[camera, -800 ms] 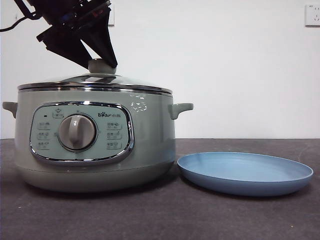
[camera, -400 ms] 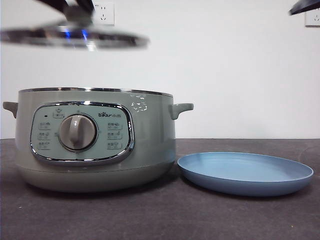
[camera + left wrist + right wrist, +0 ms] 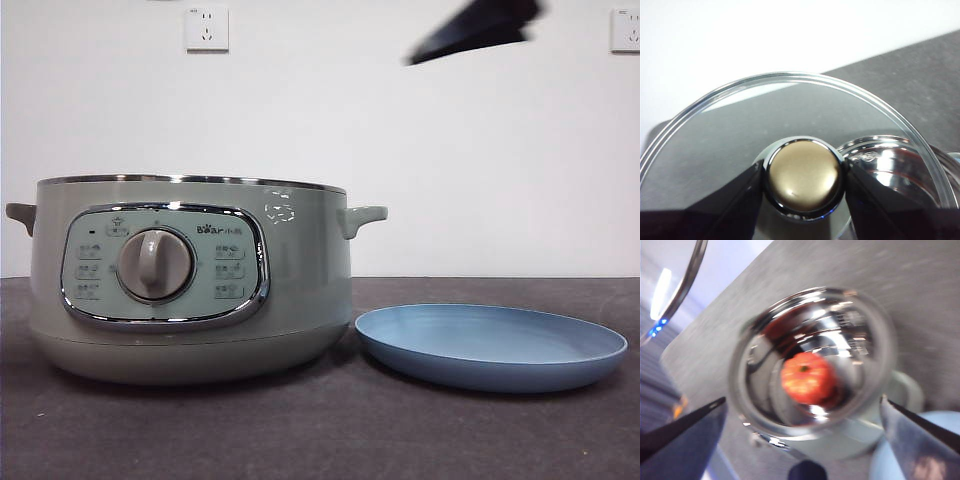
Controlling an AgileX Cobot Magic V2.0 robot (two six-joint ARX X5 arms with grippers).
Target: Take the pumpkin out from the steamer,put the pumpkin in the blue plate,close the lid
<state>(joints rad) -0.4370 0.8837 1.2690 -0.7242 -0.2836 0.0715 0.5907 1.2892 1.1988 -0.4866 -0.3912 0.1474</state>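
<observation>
Two arms are in play: the left end effector (image 3: 804,186) pinches the knob of the lid (image 3: 740,130), held up out of the front view, so the steamer (image 3: 190,280) stands open on the bench (image 3: 320,430). Inside sits the pumpkin (image 3: 807,377), with the right end effector (image 3: 802,427) spread wide above it. Next, I'd say, it drops in, grips, then carries across to the blue plate (image 3: 490,345) just beside.

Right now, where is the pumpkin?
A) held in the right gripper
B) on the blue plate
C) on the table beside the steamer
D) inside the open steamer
D: the right wrist view looks down into the uncovered steamer with the pumpkin in its shiny bowl, the right gripper open above it; the blue plate holds nothing.
</observation>
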